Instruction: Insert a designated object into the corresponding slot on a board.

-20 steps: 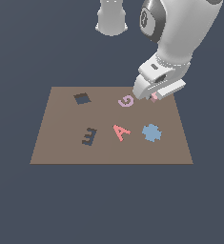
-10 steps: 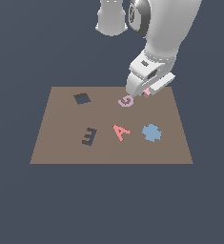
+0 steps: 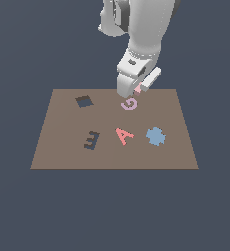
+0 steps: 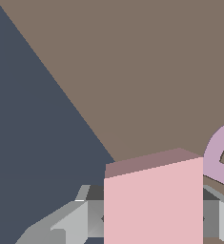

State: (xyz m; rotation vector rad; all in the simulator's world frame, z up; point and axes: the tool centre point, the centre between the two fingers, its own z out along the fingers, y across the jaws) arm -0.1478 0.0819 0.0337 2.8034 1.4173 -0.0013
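A pale-pink cube (image 4: pixel 154 202) sits clamped between grey gripper (image 4: pixel 151 219) fingers (image 4: pixel 70 224), above the brown board (image 4: pixel 147 71), near a lilac letter (image 4: pixel 220 155).

The exterior view looks down at a slant on the whole board (image 3: pixel 62 147) from some way off. The wrist view sits close above it, perhaps near one edge; both share the lilac G (image 3: pixel 129 104) (image 4: pixel 218 159).

Simulated test scene: brown board (image 3: pixel 62 147) amid featureless dark-blue void.
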